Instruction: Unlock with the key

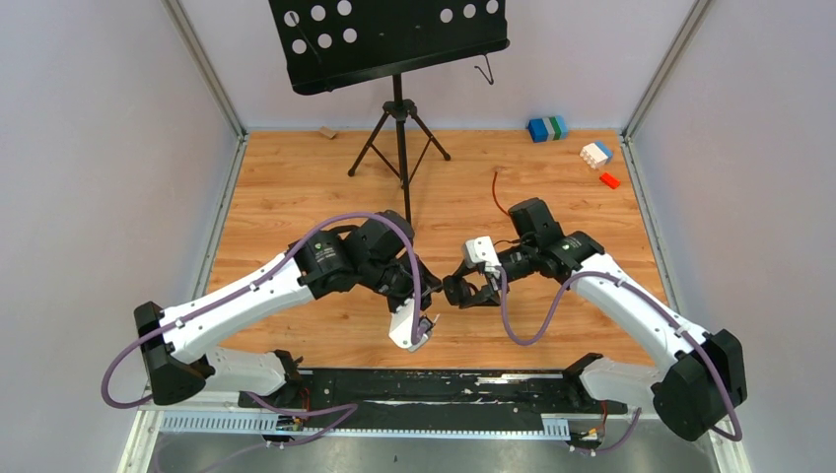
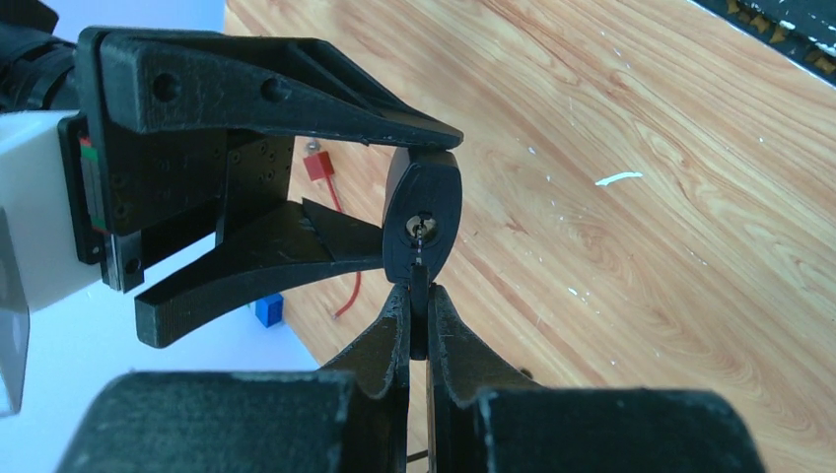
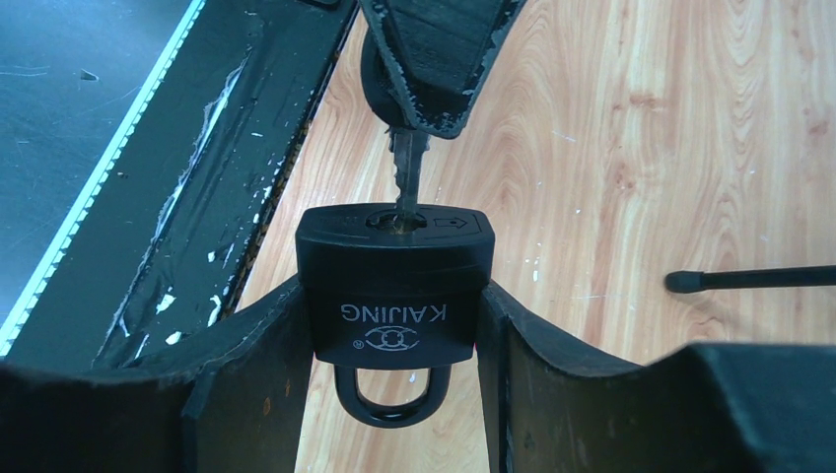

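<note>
Gripping black rectangular "KAIJING" padlock (image 3: 392, 296) in right tool (image 3: 389, 330), one finger on each side of the body. Shackle loop back toward that wrist, keyhole face pointing away. Pinching silver-bladed, dark-headed key (image 3: 407, 172) by its head in left tool (image 2: 421, 313), clamped tight on it. Blade only at mouth of keyhole, straight ahead of left tool's tips. Lock and key up in the air between the two tools, above light wood-grain counter (image 1: 296, 187). Black tripod music stand (image 1: 397, 118) well beyond both tools.

Padlock (image 3: 394, 296) — "KAIJING", upside down
</note>
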Robot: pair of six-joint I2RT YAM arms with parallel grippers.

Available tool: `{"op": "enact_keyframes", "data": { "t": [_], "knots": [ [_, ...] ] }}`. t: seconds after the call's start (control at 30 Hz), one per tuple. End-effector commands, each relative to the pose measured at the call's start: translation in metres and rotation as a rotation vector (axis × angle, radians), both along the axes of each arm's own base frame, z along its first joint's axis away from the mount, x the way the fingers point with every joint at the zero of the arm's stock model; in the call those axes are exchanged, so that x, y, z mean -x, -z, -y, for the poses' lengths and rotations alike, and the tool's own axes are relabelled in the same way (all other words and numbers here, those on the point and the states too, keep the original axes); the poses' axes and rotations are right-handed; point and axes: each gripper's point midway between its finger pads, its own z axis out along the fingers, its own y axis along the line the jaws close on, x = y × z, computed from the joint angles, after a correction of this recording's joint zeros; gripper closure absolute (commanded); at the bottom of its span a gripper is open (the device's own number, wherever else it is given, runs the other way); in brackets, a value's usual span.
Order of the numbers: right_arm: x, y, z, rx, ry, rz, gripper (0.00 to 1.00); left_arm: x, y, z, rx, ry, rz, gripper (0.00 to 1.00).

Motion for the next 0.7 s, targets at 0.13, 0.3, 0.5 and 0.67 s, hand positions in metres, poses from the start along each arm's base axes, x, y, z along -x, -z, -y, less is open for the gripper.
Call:
{"op": "enact_keyframes", "data": {
  "t": [0.13,0.3,0.5,0.67],
  "knots": [
    [0.007,-0.041,-0.018,-0.140,-0.120,0.008,1.00,-0.006,0.009,-0.004,-0.003,-0.003,0.096,1.00],
    [0.009,-0.040,-0.019,-0.143,-0.132,-0.019,1.00,-0.004,0.017,-0.007,0.001,-0.003,0.102,1.00],
    [0.011,-0.039,-0.020,-0.152,-0.142,-0.036,1.00,-0.002,0.031,-0.012,0.014,0.002,0.118,1.00],
    [0.013,-0.039,-0.023,-0.146,-0.151,-0.044,1.00,-0.003,0.032,-0.007,0.014,0.000,0.103,1.00]
  ]
}}
